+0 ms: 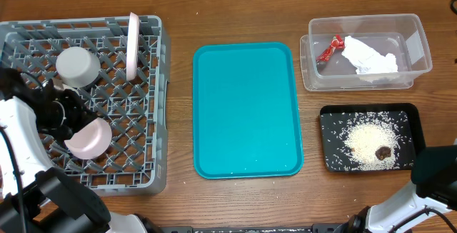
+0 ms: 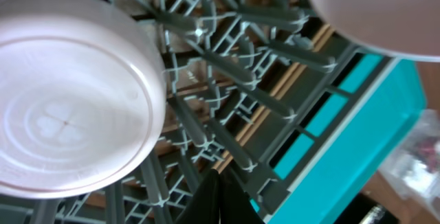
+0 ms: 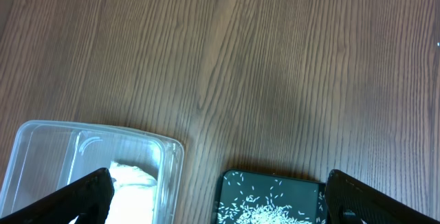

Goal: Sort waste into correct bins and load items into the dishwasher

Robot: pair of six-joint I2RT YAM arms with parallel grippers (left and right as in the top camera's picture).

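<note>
Overhead hides what wrist cams show: L gripper point(image 2: 218, 196) jaws clenched over rack point(image 2: 227, 73), R gripper point(image 3: 218, 177) jaws released.

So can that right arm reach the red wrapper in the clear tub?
Probably yes: the tub is open-topped, nothing covers the red wrapper, and the right tool hangs open nearby, by the black tray.

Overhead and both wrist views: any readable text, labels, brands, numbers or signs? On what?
No readable text in any view.
Red wrapper in the clear tub: any print is too small and crumpled to read.
White bowl, underside in the left wrist view: a faint embossed clover-like mark, no letters.
Dish rack, teal tray, black tray: no labels visible.
</note>
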